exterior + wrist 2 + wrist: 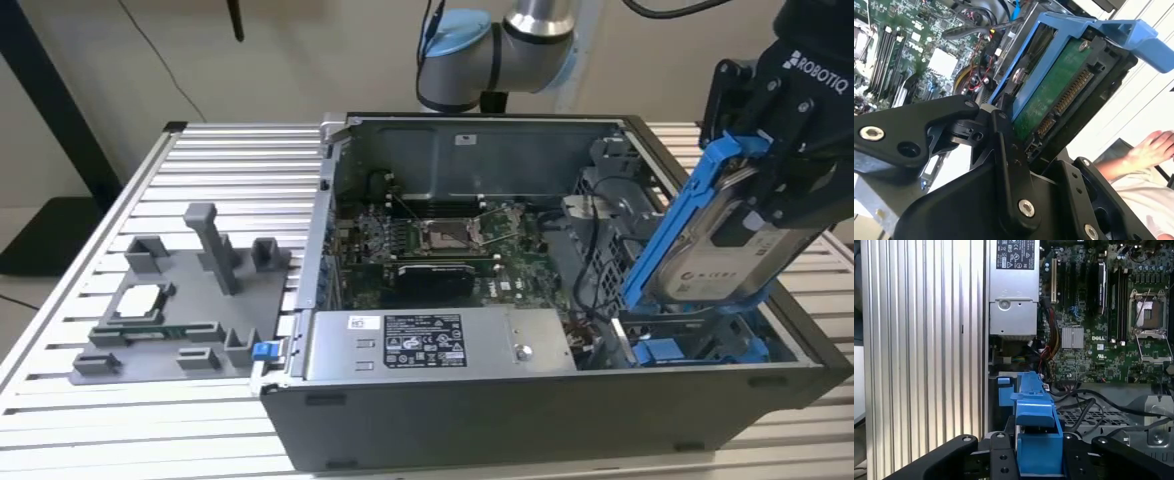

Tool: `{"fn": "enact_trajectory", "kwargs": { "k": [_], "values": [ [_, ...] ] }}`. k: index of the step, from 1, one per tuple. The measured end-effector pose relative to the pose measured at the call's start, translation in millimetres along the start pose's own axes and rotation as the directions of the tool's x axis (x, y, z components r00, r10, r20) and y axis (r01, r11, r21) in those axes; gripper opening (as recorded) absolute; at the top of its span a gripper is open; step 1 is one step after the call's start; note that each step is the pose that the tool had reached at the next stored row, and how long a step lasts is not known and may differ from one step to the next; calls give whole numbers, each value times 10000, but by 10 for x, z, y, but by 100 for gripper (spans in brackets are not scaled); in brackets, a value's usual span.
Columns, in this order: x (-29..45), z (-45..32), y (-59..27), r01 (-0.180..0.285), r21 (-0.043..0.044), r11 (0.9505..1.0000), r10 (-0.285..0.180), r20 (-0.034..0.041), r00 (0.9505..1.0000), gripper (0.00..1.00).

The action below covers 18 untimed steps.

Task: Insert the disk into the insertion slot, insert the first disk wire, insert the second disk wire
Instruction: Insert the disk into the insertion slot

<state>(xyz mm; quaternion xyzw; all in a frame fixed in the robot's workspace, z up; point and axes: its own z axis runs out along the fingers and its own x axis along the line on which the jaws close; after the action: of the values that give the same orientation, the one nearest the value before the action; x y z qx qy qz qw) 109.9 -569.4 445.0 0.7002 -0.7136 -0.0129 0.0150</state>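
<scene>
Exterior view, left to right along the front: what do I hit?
grey parts tray → silver power-supply box → blue-framed disk, held tilted in the gripper

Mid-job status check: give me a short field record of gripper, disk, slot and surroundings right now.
disk: in blue carrier, steeply tilted, not seated
gripper: jaws shut on disk
disk connector: bare, no wire plugged in
insertion slot: below disk's lower end, blue rail tabs showing
power-supply box: beside slot, toward the exterior view's left
parts tray: outside the case
</scene>
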Motion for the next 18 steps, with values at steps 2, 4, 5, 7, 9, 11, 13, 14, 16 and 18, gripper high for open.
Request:
{"fn": "enact_trajectory", "kwargs": {
  "k": [2, 4, 5, 7, 9, 11, 13, 14, 16, 18],
  "values": [
    [0, 7, 0, 0, 0, 10000, 0, 0, 10000, 0],
    [0, 7, 0, 0, 1, 10000, 0, -1, 10000, 0],
    [0, 7, 0, 0, 1, 10000, 0, -1, 10000, 0],
    [0, 8, 0, 0, 1, 10000, 0, 0, 10000, 0],
    [0, 8, 0, 0, 2, 10000, 0, 0, 10000, 0],
    [0, 8, 0, 0, 3, 10000, 0, 1, 10000, 0],
    [0, 15, -1, 0, 2, 10000, 0, 9, 10000, 0],
    [1, 18, -5, -2, 2, 10000, 2, 13, 10000, 0],
    [3, 29, -16, 0, -3, 10000, 0, 19, 10000, 0],
    [10, 47, -19, 0, -4, 10000, 0, 22, 10000, 0]
  ]
}}
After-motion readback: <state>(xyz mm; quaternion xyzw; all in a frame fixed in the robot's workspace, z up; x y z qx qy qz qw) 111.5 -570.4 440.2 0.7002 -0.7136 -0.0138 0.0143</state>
